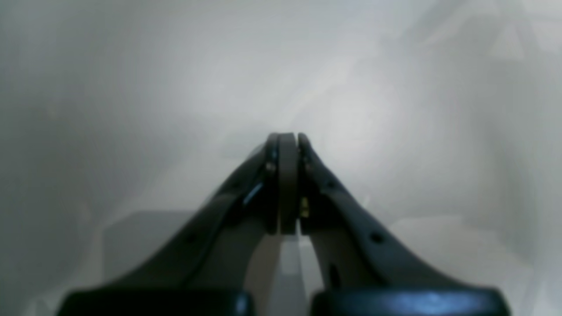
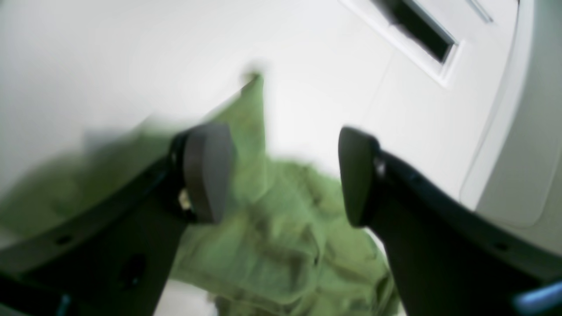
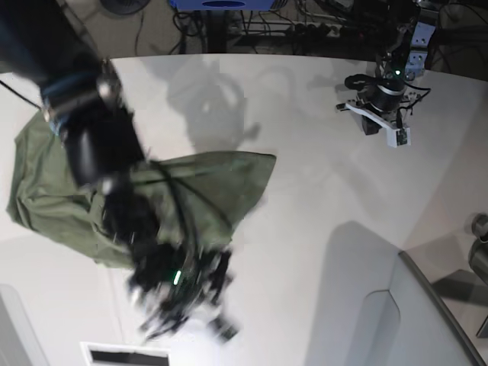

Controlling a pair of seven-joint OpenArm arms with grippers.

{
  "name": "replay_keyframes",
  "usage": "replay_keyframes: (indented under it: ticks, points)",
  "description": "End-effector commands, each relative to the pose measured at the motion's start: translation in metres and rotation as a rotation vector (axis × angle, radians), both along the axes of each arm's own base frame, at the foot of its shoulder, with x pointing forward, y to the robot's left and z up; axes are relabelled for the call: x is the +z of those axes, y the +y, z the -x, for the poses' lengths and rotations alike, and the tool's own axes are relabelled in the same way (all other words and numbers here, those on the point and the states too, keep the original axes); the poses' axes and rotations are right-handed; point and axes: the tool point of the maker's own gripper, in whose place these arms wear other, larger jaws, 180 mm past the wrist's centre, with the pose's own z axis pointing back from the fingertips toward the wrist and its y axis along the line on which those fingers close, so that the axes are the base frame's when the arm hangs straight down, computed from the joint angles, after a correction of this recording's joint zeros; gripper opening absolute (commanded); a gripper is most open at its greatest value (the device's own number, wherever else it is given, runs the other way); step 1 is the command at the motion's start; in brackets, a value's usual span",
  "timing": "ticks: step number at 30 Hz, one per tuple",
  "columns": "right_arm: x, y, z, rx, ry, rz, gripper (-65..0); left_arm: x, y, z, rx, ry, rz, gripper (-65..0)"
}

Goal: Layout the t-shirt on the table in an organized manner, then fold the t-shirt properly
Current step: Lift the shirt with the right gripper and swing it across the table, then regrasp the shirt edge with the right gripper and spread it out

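The olive-green t-shirt (image 3: pixel 221 179) lies crumpled on the left part of the white table (image 3: pixel 320 229). It also shows in the right wrist view (image 2: pixel 281 232), wrinkled, with one corner pointing away. My right gripper (image 2: pixel 281 175) is open and empty, moving fast well above the table in front of the shirt. In the base view it is motion-blurred (image 3: pixel 187 301) near the shirt's front edge, and its arm hides the middle of the shirt. My left gripper (image 1: pixel 287 137) is shut and empty over bare table. In the base view it sits at the far right (image 3: pixel 379 120), far from the shirt.
A white panel with a dark slot (image 3: pixel 126 354) lies at the front left and also shows in the right wrist view (image 2: pixel 421 30). A grey curved edge piece (image 3: pixel 427 305) is at the front right. Cables and gear (image 3: pixel 252 23) lie beyond the far edge.
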Motion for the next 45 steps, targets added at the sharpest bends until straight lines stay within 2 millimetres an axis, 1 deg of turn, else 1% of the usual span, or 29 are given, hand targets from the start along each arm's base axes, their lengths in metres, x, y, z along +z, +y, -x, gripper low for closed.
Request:
replay_keyframes:
  ticks: [1, 2, 4, 5, 6, 8, 9, 10, 11, 12, 13, 14, 17, 20, 22, 23, 25, 27, 30, 31, 34, 35, 36, 38, 40, 43, 45]
  points:
    - [0.006, 0.014, 0.014, 0.042, -0.014, -0.01, -29.3, 0.001, 0.004, 0.001, -0.002, 0.012, -0.008, -65.0]
    - [-0.002, 0.023, 0.031, 0.061, 0.008, -0.009, -29.3, 0.002, 0.004, 0.0, -0.003, 0.008, -0.007, -65.0]
    - [-0.03, 0.034, 0.058, 0.093, 0.069, -0.007, -30.5, 0.005, 0.004, -0.005, -0.005, -0.004, -0.008, -65.0]
    - [-0.042, 0.04, 0.067, 0.116, 0.093, -0.009, -33.8, 0.006, 0.003, -0.006, -0.005, -0.007, -0.007, -65.0]
    - [-0.057, 0.044, 0.075, 0.131, 0.123, -0.007, -39.3, 0.006, 0.003, -0.007, -0.005, -0.009, -0.007, -65.0]
    - [-0.085, 0.048, 0.091, 0.151, 0.179, -0.011, -55.7, 0.006, 0.003, -0.007, -0.005, -0.009, -0.007, -65.0]
    - [-0.094, 0.048, 0.093, 0.154, 0.193, -0.016, -64.1, 0.006, 0.003, -0.007, -0.005, -0.009, -0.007, -65.0]
    - [-0.103, 0.05, 0.096, 0.157, 0.215, -0.019, -65.0, 0.006, 0.003, -0.007, -0.005, -0.009, -0.007, -65.0]
    - [-0.112, 0.053, 0.099, 0.159, 0.236, -0.022, -63.9, 0.006, 0.003, -0.007, -0.006, -0.01, -0.007, -65.0]
    - [-0.122, 0.05, 0.1, 0.142, 0.264, -0.025, -63.0, 0.006, 0.003, -0.007, -0.006, -0.01, -0.007, -65.0]
    - [-0.13, 0.047, 0.101, 0.122, 0.287, -0.037, -64.8, 0.006, 0.003, -0.007, -0.006, -0.01, -0.007, -65.0]
    - [-0.135, 0.045, 0.099, 0.098, 0.303, -0.052, -65.0, 0.007, 0.003, -0.008, -0.007, -0.011, -0.007, -65.0]
    - [-0.161, 0.038, 0.108, 0.072, 0.374, -0.056, -65.0, 0.012, 0.0, -0.012, -0.013, -0.028, -0.002, -65.0]
    - [-0.174, 0.037, 0.119, 0.072, 0.411, -0.052, -65.0, 0.021, -0.006, -0.018, -0.025, -0.056, 0.006, -65.0]
    - [-0.184, 0.037, 0.134, 0.069, 0.444, -0.053, -65.0, 0.027, -0.007, -0.023, -0.034, -0.073, 0.005, -65.0]
    - [-0.189, 0.036, 0.144, 0.067, 0.465, -0.05, -65.0, 0.03, -0.005, -0.025, -0.039, -0.078, -0.003, -65.0]
    - [-0.196, 0.034, 0.166, 0.065, 0.511, -0.038, -65.0, 0.035, -0.007, -0.029, -0.049, -0.092, -0.002, -65.0]
    - [-0.198, 0.038, 0.192, 0.068, 0.539, -0.047, -65.0, 0.043, -0.008, -0.038, -0.052, -0.118, 0.0, -65.0]
    - [-0.192, 0.046, 0.226, 0.075, 0.555, -0.082, -65.0, 0.046, -0.009, -0.041, -0.054, -0.126, 0.001, -65.0]
    - [-0.19, 0.05, 0.241, 0.092, 0.569, -0.079, -65.0, 0.046, -0.009, -0.041, -0.054, -0.126, 0.001, -65.0]
    - [-0.178, 0.07, 0.278, 0.171, 0.583, -0.083, -65.0, 0.049, -0.014, -0.05, -0.065, -0.142, 0.004, -65.0]
    - [-0.174, 0.071, 0.288, 0.187, 0.584, -0.077, -65.0, 0.049, -0.013, -0.05, -0.064, -0.142, 0.004, -65.0]
    - [-0.17, 0.072, 0.292, 0.201, 0.575, -0.078, -65.0, 0.05, -0.014, -0.051, -0.064, -0.146, 0.005, -65.0]
    - [-0.155, 0.072, 0.289, 0.206, 0.535, -0.088, -65.0, 0.05, -0.014, -0.052, -0.063, -0.148, 0.005, -65.0]
    - [-0.139, 0.067, 0.276, 0.184, 0.494, -0.094, -65.0, 0.052, -0.011, -0.052, -0.056, -0.151, 0.003, -65.0]
    - [-0.119, 0.042, 0.227, 0.125, 0.395, -0.061, -65.0, 0.051, -0.003, -0.05, -0.058, -0.141, -0.015, -65.0]
    - [-0.108, 0.026, 0.189, 0.07, 0.338, -0.047, -65.0, 0.052, 0.0, -0.049, -0.065, -0.138, -0.027, -65.0]
